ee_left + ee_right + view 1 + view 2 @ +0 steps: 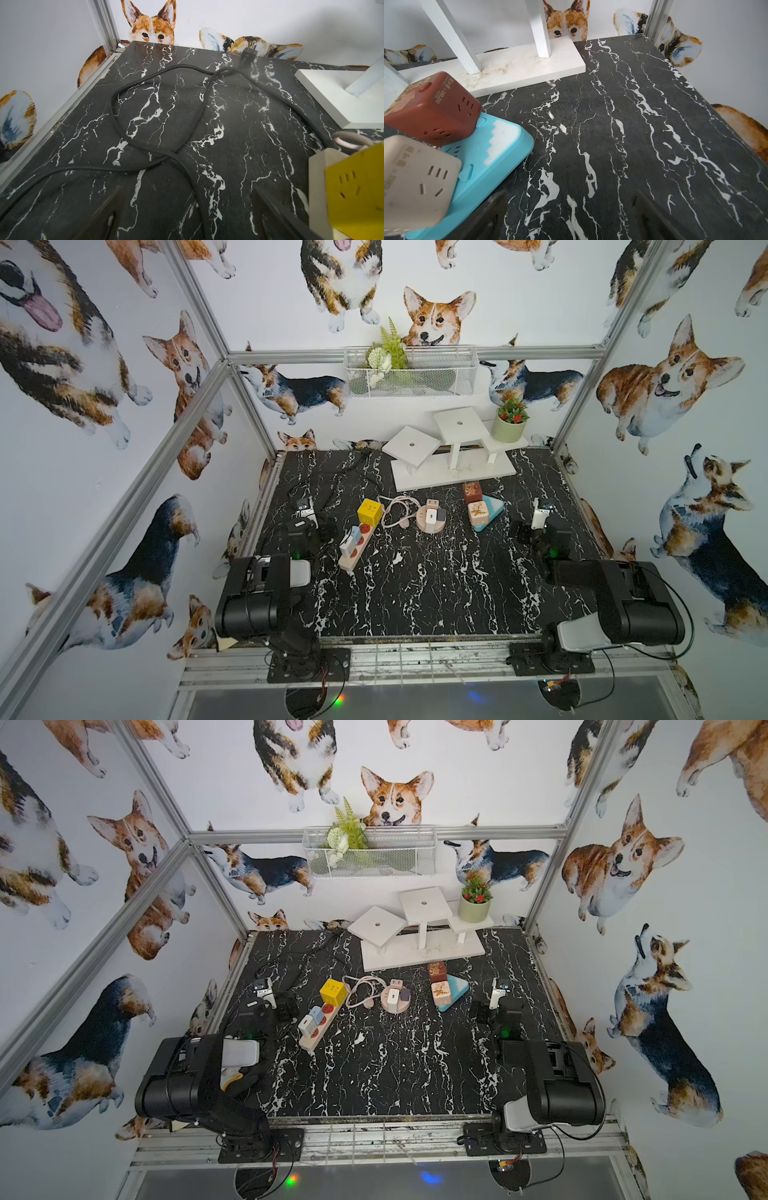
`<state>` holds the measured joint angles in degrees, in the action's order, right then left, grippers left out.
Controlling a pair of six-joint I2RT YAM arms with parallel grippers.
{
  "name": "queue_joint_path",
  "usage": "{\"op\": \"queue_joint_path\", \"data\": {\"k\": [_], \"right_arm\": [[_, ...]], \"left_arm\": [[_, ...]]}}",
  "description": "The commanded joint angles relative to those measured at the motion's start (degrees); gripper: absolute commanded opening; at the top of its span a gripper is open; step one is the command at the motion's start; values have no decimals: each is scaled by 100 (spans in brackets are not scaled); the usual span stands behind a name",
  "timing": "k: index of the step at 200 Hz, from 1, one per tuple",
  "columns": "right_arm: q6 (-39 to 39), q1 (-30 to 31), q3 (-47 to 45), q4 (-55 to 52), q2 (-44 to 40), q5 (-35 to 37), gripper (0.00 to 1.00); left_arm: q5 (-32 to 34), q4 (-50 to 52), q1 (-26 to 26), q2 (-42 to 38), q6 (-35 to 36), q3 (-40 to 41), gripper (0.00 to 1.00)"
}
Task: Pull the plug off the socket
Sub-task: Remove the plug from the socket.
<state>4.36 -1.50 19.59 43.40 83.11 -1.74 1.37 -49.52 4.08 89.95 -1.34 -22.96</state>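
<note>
Jaws on the left end effector [326, 526] are standing apart, empty. The beige power strip [355, 547] is lying just to its right on the table [415, 593], long axis running near-left to far-right, with the white plug [346, 546] sitting in it (probably the target). The right end effector [524, 533], also spread, is hovering well apart, so the left arm is looking nearer.

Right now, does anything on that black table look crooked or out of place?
The white stand's lowest platform sits tilted on a slanted leg, and the brown cube socket leans askew, propped on the blue socket block.
</note>
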Motion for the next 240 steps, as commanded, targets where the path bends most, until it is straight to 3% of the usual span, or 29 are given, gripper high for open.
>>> {"op": "queue_joint_path", "data": {"k": [1,189,208,240], "right_arm": [[20,9,1,231,4,-37,100],[-17,13,-16,260,-9,-59,100],[-170,17,15,-6,-298,-416,100],[-184,25,242,-1046,-1193,-461,100]], "left_arm": [[0,-180,-1,-13,2,20,100],[-24,-193,1,-41,23,39,100],[-451,352,-3,-352,180,-116,100],[-417,1458,-12,-887,187,-519,100]]}}
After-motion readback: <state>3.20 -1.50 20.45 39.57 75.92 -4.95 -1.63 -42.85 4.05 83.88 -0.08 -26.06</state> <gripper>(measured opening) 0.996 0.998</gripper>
